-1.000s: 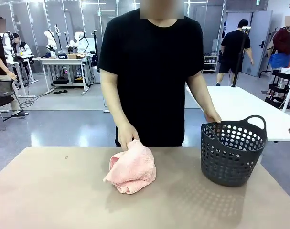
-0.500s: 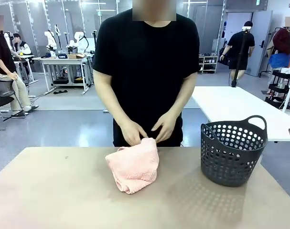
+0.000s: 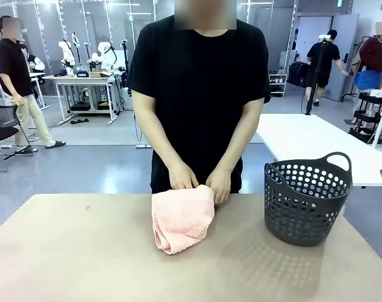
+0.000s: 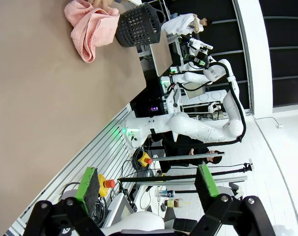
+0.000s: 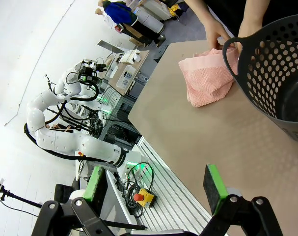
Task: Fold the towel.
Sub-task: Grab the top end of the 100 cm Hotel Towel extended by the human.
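Starting nearest: left gripper (image 4: 145, 184) hangs off the table's near side, green pads spread wide, nothing between them. Right gripper (image 5: 153, 187) is the same, fingers wide apart and empty, over the near table edge. A red stop button on a yellow box (image 5: 139, 196) sits below the table edge, by the arm bases.

Table (image 3: 77, 258) is tan, and its near half is bare.

Towel (image 3: 181, 217) lies at the far middle of the table, pale pink, bunched into a loose thick bundle. Its long axis runs roughly far to near, with the near end leaning a little toward the robot's left. That near end is a rounded, rolled fold; the far end is broader and sits at the table's far edge. The left wrist view shows the towel (image 4: 92, 29) beside the basket, and the right wrist view shows it (image 5: 207, 81) partly behind the basket rim.

Dark grey perforated basket (image 3: 304, 214) with a loop handle stands upright to the robot's right of the towel, near it but not touching.

Person in a black T-shirt stands at the far side. One hand (image 3: 181, 177) rests on the towel's far end, and the other hand (image 3: 219, 186), nearer the basket, grips its far corner.

A label on a box on the far workbench (image 3: 82, 74) is too small to read.
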`<state>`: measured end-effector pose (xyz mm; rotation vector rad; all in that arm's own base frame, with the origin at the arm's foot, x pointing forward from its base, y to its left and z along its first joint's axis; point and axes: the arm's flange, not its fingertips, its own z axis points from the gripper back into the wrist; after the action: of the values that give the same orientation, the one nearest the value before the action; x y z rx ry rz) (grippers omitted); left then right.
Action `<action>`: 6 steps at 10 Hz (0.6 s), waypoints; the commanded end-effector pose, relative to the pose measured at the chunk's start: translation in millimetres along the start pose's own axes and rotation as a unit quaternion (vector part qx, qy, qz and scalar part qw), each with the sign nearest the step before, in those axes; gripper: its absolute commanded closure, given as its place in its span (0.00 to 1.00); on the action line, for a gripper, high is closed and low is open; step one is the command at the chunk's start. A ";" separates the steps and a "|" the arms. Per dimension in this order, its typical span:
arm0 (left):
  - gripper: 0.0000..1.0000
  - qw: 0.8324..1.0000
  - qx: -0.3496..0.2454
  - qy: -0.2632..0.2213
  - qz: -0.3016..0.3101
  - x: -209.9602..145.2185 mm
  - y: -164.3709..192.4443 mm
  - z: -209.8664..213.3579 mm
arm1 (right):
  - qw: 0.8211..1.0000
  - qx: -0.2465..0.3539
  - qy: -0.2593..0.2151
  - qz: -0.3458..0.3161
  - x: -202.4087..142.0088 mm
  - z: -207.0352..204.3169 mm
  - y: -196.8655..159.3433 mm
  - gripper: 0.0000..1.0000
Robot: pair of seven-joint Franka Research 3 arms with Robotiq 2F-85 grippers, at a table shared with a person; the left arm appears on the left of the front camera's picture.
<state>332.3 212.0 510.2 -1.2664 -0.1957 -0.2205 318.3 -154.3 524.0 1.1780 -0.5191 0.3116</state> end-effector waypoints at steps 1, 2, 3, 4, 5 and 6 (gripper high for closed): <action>0.00 1.000 -0.004 0.003 -0.003 -0.9 0.4 0.9 | 1.000 0.004 -0.004 0.002 1.5 0.1 0.5 0.00; 0.00 1.000 -0.004 0.003 -0.003 -0.9 0.4 0.9 | 1.000 0.004 -0.004 0.002 1.5 0.1 0.5 0.00; 0.00 1.000 -0.004 0.003 -0.003 -0.9 0.4 0.9 | 1.000 0.004 -0.004 0.002 1.5 0.1 0.5 0.00; 0.00 1.000 -0.004 0.003 -0.003 -0.9 0.4 0.9 | 1.000 0.004 -0.004 0.002 1.5 0.1 0.5 0.00; 0.00 1.000 -0.004 0.003 -0.003 -0.9 0.4 0.9 | 1.000 0.004 -0.004 0.002 1.5 0.1 0.5 0.00; 0.00 1.000 -0.004 0.003 -0.003 -0.9 0.4 0.9 | 1.000 0.004 -0.004 0.002 1.5 0.1 0.5 0.00</action>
<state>332.3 212.0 510.2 -1.2664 -0.1956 -0.2206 318.3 -154.3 524.0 1.1780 -0.5191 0.3116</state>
